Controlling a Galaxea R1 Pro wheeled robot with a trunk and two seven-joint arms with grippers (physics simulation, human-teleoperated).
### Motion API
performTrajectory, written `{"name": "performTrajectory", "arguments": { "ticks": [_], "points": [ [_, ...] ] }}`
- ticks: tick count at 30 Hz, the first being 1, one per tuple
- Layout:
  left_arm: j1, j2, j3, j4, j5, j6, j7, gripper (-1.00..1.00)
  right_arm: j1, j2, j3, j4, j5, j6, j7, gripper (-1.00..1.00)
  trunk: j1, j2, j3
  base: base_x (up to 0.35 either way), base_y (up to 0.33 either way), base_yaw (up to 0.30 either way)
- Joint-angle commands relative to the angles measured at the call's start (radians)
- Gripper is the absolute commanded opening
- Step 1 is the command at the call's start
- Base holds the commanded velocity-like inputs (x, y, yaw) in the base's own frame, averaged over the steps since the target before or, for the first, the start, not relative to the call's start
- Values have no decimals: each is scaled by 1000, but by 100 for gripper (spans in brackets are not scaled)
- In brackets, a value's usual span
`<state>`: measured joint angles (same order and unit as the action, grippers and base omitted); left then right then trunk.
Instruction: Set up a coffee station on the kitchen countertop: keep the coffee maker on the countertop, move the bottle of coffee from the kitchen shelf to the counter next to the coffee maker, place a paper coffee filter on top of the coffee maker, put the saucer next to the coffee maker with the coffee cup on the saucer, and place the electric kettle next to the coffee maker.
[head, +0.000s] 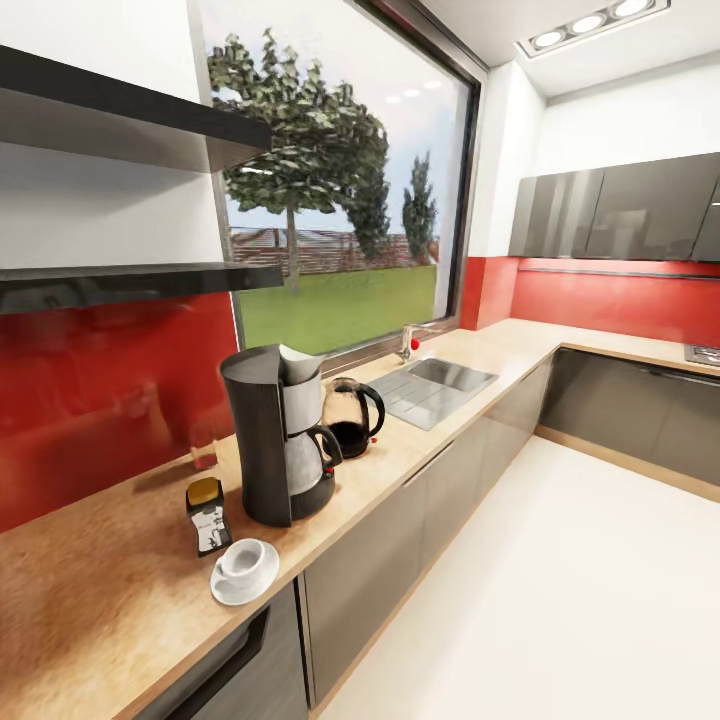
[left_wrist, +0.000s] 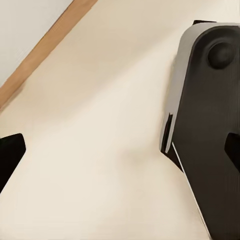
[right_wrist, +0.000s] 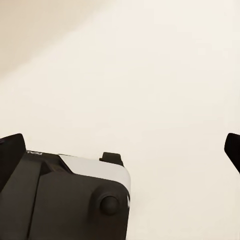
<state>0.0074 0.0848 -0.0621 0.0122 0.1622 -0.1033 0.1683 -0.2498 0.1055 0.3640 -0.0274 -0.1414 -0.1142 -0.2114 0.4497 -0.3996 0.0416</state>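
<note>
On the tan countertop stands the tall black coffee maker, with a white paper coffee filter poking out of its top. Just behind it sits the glass electric kettle. The bottle of coffee, gold-capped, stands on the near side of the machine. Close to the counter's front edge the coffee cup rests on the saucer. My left gripper and right gripper both hang open over pale floor, holding nothing.
A sink with a faucet lies farther along the counter under the window. Two dark shelves hang over the red backsplash. Dark drawer fronts line the pale floor. Part of my grey-black body shows beside the left gripper.
</note>
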Motion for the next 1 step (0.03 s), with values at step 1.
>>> {"name": "performTrajectory", "arguments": {
  "ticks": [1],
  "points": [
    [0, -2, -7, 4, 9, -4, 1, 100, 0, 0, 8, 1, -11, -4, -2, 100, 0, 0, 0, 0, 0, 0]
  ]
}}
